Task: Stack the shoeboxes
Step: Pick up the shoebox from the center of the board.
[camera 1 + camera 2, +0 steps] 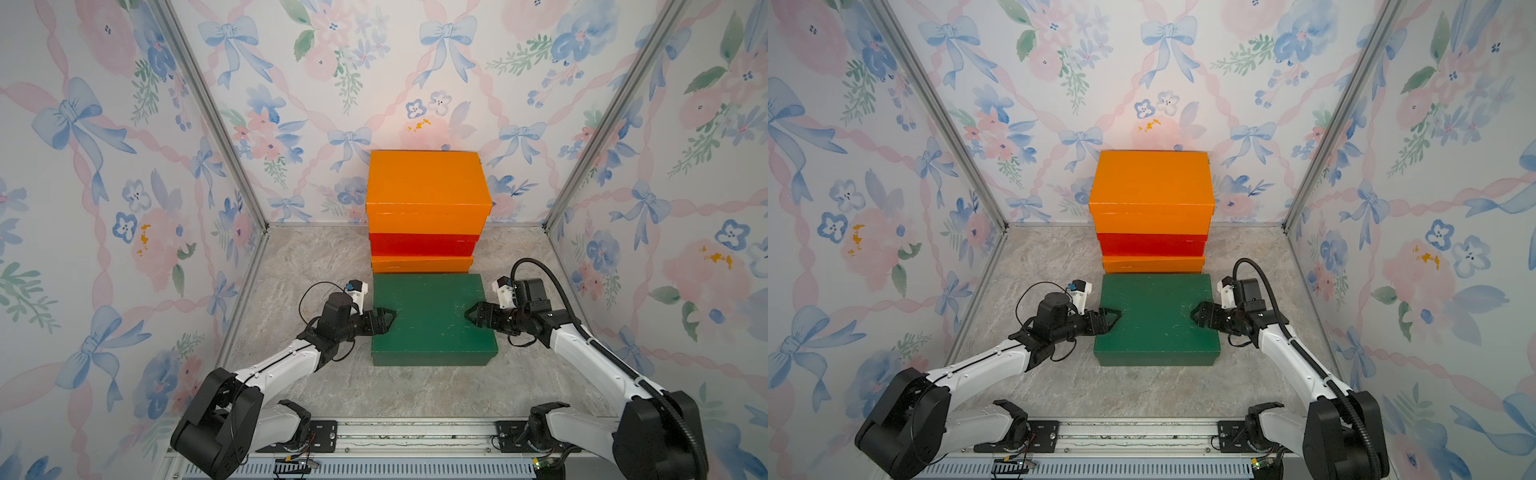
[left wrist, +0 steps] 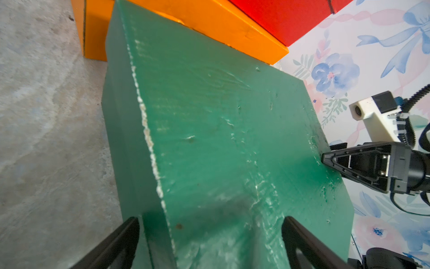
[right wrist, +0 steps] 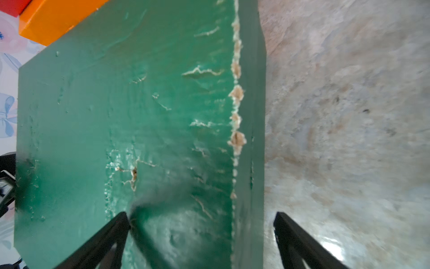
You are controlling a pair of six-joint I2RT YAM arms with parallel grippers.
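Three flowered walls fence the stone-patterned table along its left, back and right edges. A metal rail runs along the front edge.

At the middle of the back edge three shoeboxes stand stacked: the top orange box on the red box, and that on the bottom orange box, their front faces nearly flush. The green box lies alone on the table just in front of the stack. Its back edge is close against the bottom orange box; actual contact I cannot tell.

Bare table lies open on both sides of the boxes and between the green box and the rail.

Both arms reach in from the front corners. The left gripper is at the green box's left end and the right gripper at its right end. Both sets of jaws are spread wide.

In each wrist view the lid's worn end edge runs between the fingers, one over the lid, one on the wall side. Whether they press the box is unclear.
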